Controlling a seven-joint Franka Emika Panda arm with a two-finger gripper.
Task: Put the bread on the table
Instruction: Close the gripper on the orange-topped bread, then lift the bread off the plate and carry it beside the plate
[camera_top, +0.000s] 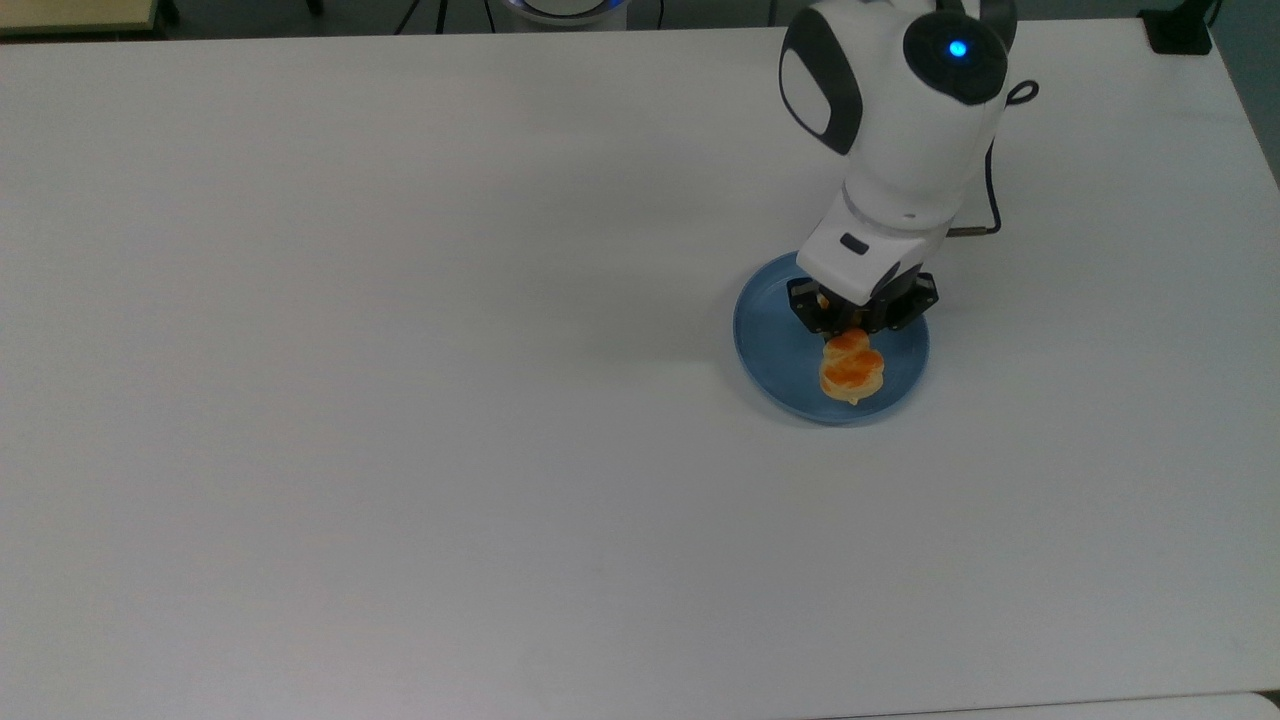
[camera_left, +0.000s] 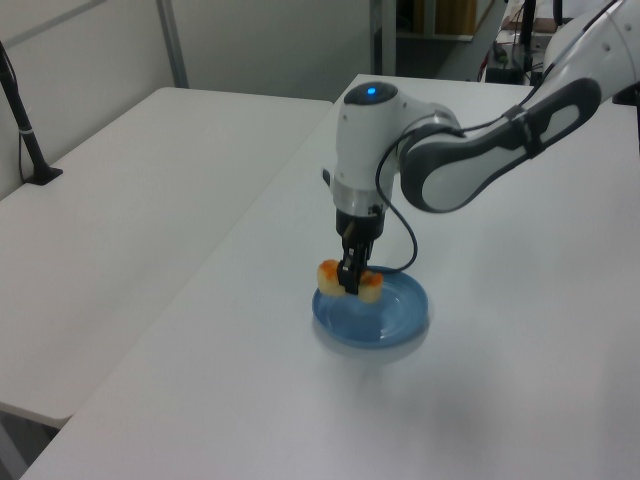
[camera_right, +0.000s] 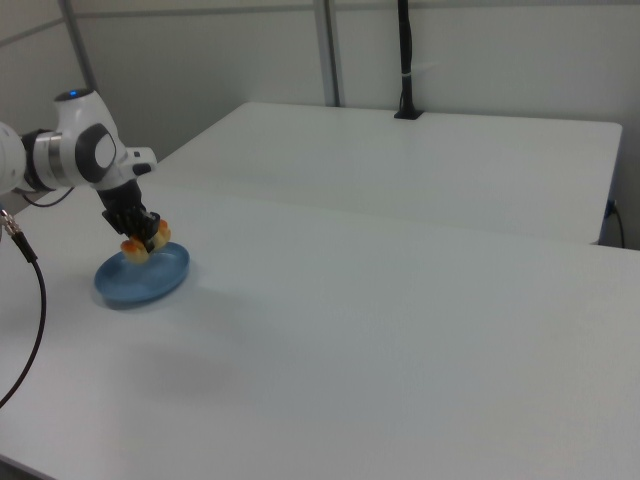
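Gripping bread (camera_left: 350, 279), tool (camera_left: 349, 284) above plate (camera_left: 395, 322)

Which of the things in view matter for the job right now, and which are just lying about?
Part of the job:
- bread, lifted off the plate
- claw, shut on the bread
- table, where the bread goes

Just lying about:
- plate, bare under the bread
- black post on the far table

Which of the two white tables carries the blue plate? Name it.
The table the arm works over; the blue plate sits on it, under the gripper holding the bread. The neighbouring table is bare but for a black post.
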